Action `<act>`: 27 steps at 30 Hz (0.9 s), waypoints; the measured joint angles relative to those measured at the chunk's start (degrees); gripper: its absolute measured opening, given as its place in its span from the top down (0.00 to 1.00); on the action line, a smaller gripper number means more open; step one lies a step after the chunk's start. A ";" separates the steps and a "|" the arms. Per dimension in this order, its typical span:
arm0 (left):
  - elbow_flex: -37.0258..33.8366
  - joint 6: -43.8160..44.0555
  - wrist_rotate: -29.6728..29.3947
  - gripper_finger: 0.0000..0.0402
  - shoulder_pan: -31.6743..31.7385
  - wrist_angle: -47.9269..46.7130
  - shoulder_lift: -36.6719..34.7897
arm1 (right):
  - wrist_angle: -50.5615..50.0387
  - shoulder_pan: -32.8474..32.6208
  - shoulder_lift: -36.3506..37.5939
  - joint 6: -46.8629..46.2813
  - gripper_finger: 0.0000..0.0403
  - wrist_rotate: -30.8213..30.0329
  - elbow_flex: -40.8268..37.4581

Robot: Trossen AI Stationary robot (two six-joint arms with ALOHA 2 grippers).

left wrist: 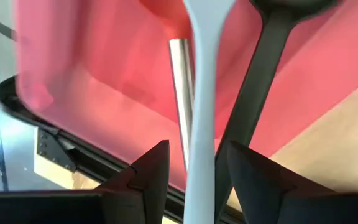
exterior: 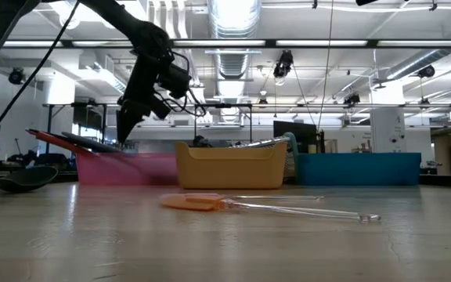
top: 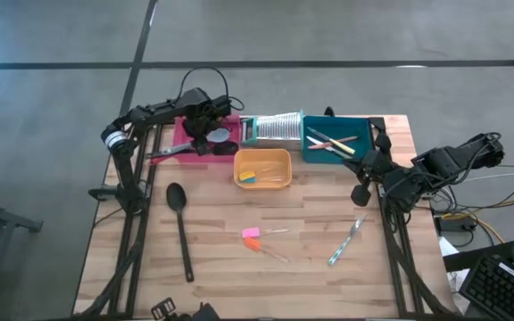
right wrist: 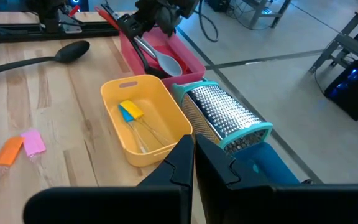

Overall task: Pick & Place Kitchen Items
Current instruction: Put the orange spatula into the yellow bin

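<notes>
My left gripper (top: 205, 134) points down into the pink tray (top: 186, 143), open. Its fingers (left wrist: 149, 175) stand on either side of the pale grey-blue spoon's handle (left wrist: 201, 124) with a gap on each side. The spoon's bowl (right wrist: 169, 62) lies in the tray beside a black ladle (left wrist: 253, 93) and a red spoon with a silver shaft (left wrist: 179, 93); the red spoon's handle (top: 161, 154) sticks out over the tray's left rim. My right gripper (top: 361, 192) is shut and empty at the table's right, near the teal tray (top: 315, 147).
A yellow tray (top: 261, 168) holds yellow and blue pieces. A silver grater (top: 275, 127) stands between the pink and teal trays. Knives (top: 333, 141) lie in the teal tray. On the table lie a black spoon (top: 181, 227), pink and orange pieces (top: 252, 236) and a blue-handled utensil (top: 346, 242).
</notes>
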State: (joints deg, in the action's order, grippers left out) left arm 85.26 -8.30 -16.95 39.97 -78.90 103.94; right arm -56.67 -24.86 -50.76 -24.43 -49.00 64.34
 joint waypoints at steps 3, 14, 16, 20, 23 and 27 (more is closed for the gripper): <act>2.96 1.85 0.02 0.59 -0.04 -2.79 -0.02 | 0.01 0.00 0.00 0.00 0.98 0.06 -0.02; 11.83 10.42 1.22 0.59 -1.47 -11.07 -1.85 | -0.04 0.00 0.00 0.00 0.98 0.16 -0.02; 12.17 10.35 1.48 0.59 -2.46 -11.16 -3.61 | -0.05 0.00 -0.02 0.00 0.98 0.16 -0.02; 12.09 10.71 1.49 0.59 -5.15 -11.14 -7.87 | -0.08 -0.02 0.00 0.00 0.98 0.16 -0.02; 12.06 12.73 1.49 0.59 -8.41 -11.14 -11.59 | -0.07 -0.02 -0.02 -0.23 0.98 0.16 -0.02; 12.03 15.05 1.49 0.59 -14.46 -10.07 -15.92 | -0.08 -0.02 -0.02 -0.63 0.98 0.16 -0.02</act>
State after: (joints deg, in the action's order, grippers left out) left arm 97.30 6.75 -15.46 25.51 -88.97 88.02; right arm -56.75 -24.88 -50.78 -25.06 -48.84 64.31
